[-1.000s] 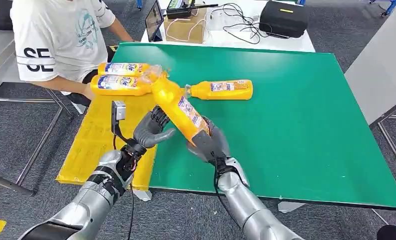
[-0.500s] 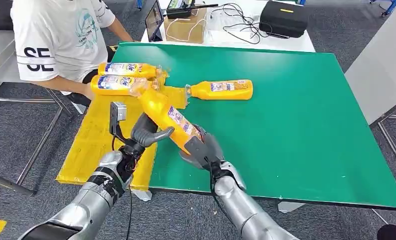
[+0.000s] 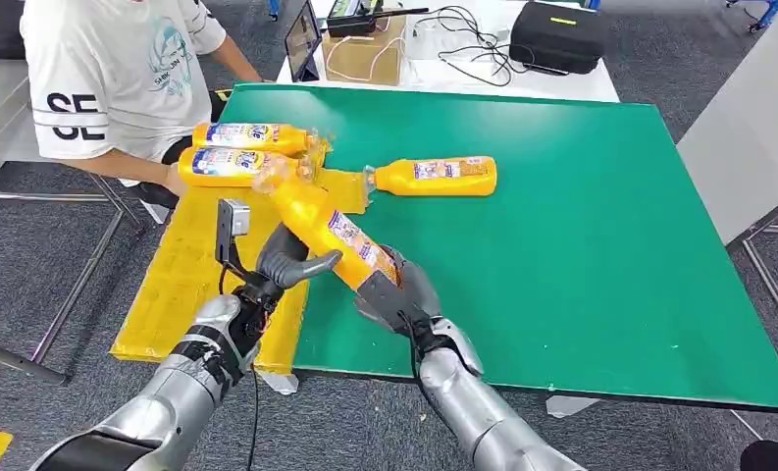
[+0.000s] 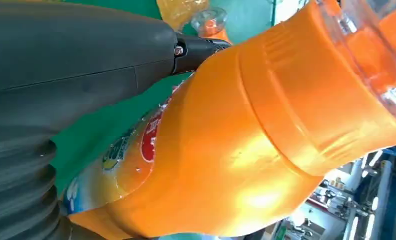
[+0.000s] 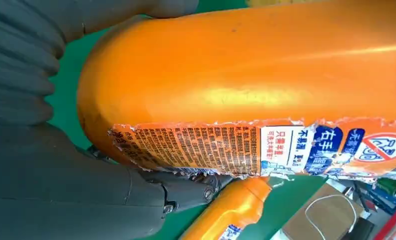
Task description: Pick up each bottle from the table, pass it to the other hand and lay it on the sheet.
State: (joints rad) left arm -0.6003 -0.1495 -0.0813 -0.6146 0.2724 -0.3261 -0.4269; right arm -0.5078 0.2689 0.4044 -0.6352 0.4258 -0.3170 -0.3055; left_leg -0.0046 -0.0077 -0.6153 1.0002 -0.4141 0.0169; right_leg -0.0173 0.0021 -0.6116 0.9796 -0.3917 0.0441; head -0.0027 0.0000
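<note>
The green table [image 3: 581, 226] carries a yellow sheet [image 3: 183, 270] along its left edge, with a person [image 3: 110, 74] seated just beyond it. Two bottles [image 3: 237, 152] already lie side by side on the far end of the sheet, and one loose bottle [image 3: 434, 177] lies on the table near the sheet, its long axis running left to right and its cap toward the sheet. The held bottle [image 3: 328, 231] hangs in the air between both hands, above the boundary of sheet and table. Its long axis runs diagonally: base low and toward the robot, cap high, pointing away and leftward toward the laid bottles. The right hand [image 3: 396, 289] grips the base end, fingers wrapped around the body. The left hand [image 3: 288, 257] lies against the bottle's mid-body from the left, thumb extended beneath it; its fingers are open, not closed on the bottle. Judged stage: handover from right to left hand, release pending.
</note>
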